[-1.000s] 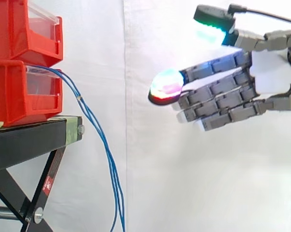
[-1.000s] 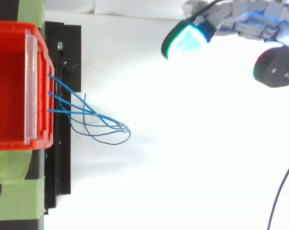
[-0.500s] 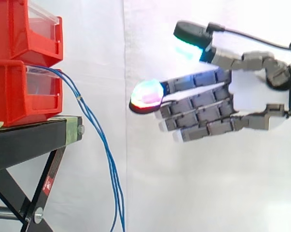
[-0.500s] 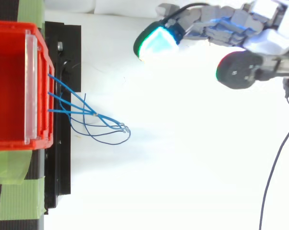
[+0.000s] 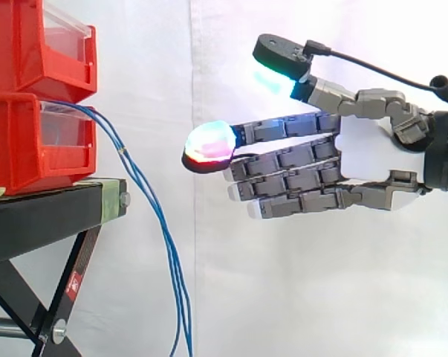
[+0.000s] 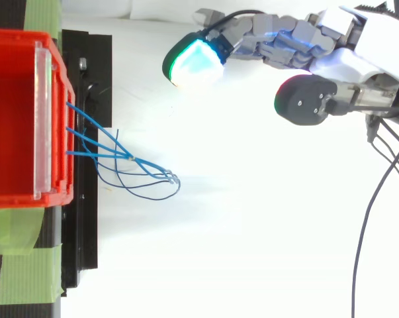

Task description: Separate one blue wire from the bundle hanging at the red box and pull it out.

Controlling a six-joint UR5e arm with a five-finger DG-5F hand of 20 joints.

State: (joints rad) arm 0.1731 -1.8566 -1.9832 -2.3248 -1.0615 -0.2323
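Side view is showing the bundle of thin blue wires (image 5: 143,190) hanging from the lower red plastic box (image 5: 30,145), running nearly vertical beside the black metal stand (image 5: 45,216). The grey robot hand (image 5: 365,160) is hovering to the right, well apart and higher, its fingers stretched wide toward the box, holding nothing. From above, it is lying off to one side of the wires.

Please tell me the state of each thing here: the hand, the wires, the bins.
hand: open, fingers straight, pointing toward the wires, touching nothing.
blue wires: hanging together from the lower red bin, none pulled out.
lower red bin: resting on the black stand.
upper red bin: stacked on the lower one.
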